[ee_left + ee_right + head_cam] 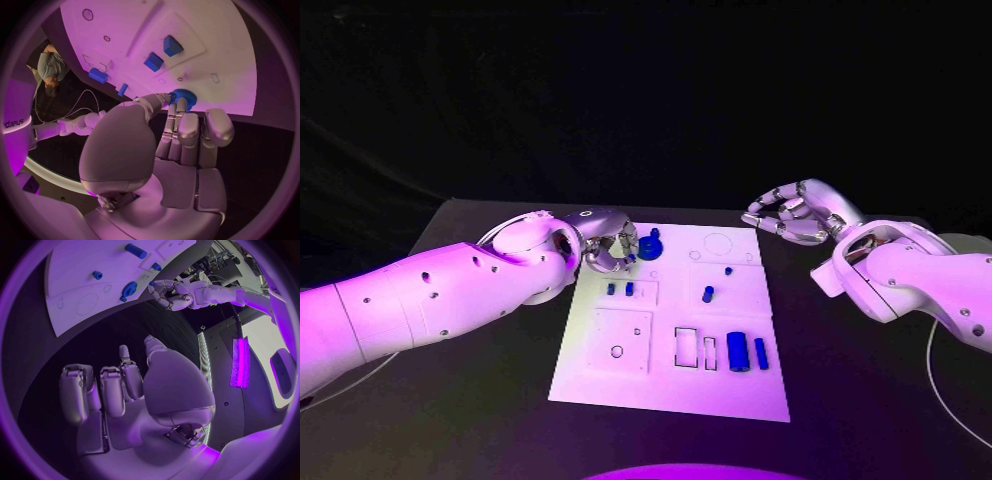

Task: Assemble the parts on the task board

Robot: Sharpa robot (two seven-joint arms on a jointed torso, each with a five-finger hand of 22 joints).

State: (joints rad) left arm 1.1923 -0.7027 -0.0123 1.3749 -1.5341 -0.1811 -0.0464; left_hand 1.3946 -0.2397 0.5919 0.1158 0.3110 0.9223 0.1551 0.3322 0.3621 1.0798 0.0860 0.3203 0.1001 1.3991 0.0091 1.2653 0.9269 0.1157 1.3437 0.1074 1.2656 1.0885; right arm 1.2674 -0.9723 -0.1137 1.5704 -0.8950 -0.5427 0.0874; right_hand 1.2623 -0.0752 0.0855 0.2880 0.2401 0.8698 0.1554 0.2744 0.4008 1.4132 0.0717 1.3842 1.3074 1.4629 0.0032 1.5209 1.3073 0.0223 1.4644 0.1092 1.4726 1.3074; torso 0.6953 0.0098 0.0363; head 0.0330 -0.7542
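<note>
The left hand [596, 245] opens by the blue gear [182, 96] at the task board's [625, 385] far left corner; the right hand [795, 212] hovers empty, fingers curled apart

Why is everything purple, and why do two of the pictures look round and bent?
In the head view, violet light tints the white task board and both arms. In the left wrist view, a fisheye lens bows the board's straight edges around the left hand. In the right wrist view, the right hand looms large and the rim darkens.
</note>
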